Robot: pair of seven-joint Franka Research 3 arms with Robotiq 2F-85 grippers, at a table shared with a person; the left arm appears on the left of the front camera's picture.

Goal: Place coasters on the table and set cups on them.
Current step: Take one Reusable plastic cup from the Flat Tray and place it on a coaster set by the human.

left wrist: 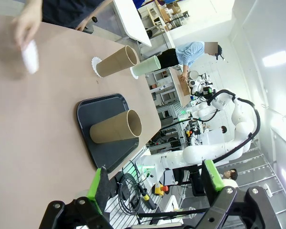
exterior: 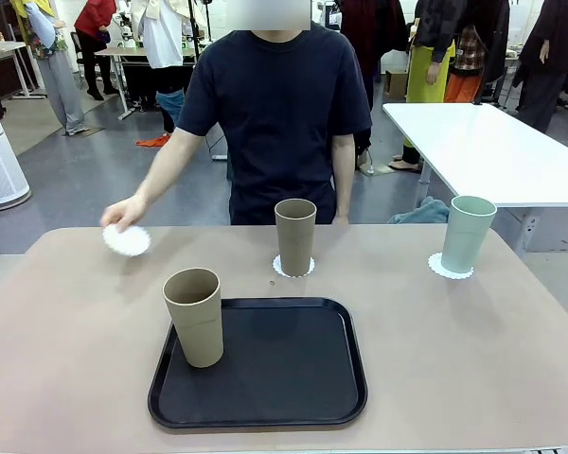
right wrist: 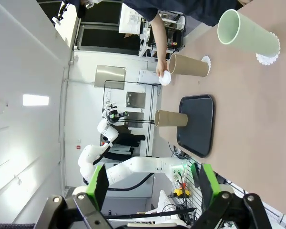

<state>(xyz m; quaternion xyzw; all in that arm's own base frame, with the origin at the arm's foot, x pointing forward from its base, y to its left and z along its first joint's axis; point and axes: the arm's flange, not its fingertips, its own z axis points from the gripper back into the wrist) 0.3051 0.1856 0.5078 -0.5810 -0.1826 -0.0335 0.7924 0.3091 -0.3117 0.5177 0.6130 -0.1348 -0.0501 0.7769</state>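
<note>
Person's hand holds last coaster above surface, beyond tray's far-left corner. Unplaced tan cup upright on tray's left side, judged nearer left pincer than right pincer. Both pincers apart, empty.

The counter was plain beige-tan. The tray at lower centre was matte black. The tray cup and the middle cup were tan-brown; the right cup was pale mint green. The left coaster, middle coaster and right coaster were white with scalloped edges. The person's T-shirt at upper centre was dark navy. The left end effector and right end effector were black with green pads.
</note>
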